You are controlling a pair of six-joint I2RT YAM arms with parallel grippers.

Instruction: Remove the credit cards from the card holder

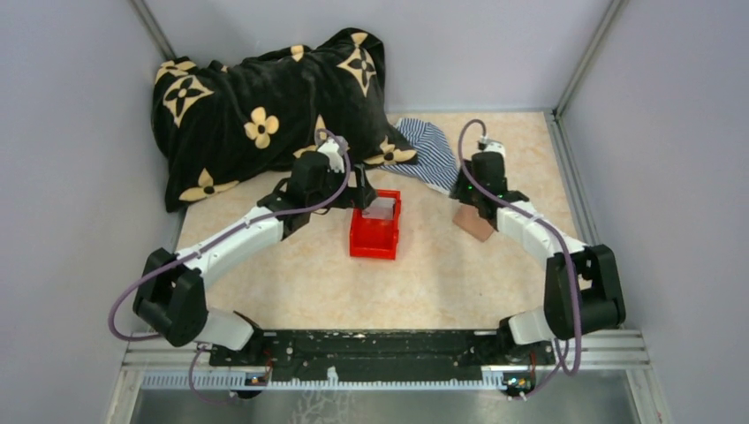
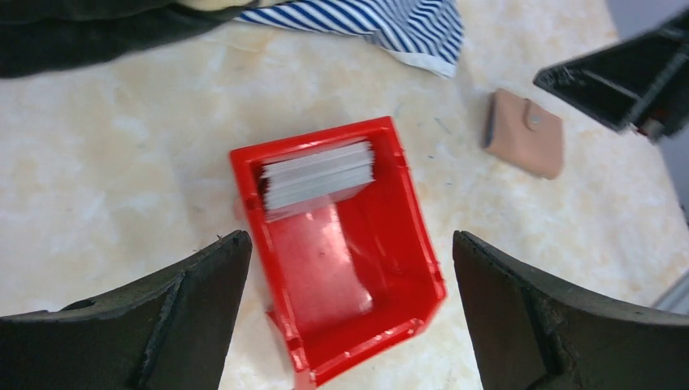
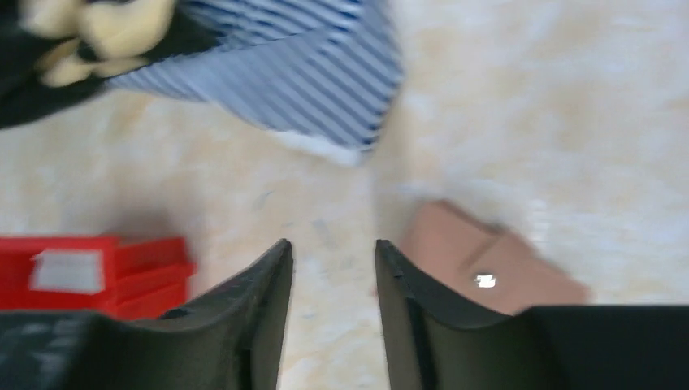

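Note:
A stack of grey credit cards (image 2: 317, 172) stands on edge at the far end of a red bin (image 2: 422, 244). My left gripper (image 2: 351, 244) hangs wide open above that bin with nothing between its fingers. In the top view it sits at the bin's far side (image 1: 362, 190). The card holder (image 2: 526, 132), a small brown wallet folded shut with a snap, lies flat on the table to the right of the bin. My right gripper (image 3: 333, 248) is open over bare table with nothing in it. The card holder (image 3: 455, 244) lies just right of its right finger.
A blue-and-white striped cloth (image 1: 428, 150) lies behind the bin (image 1: 374, 243) and the card holder (image 1: 474, 225). A black blanket with tan flowers (image 1: 265, 106) fills the back left. Grey walls close in the table on three sides.

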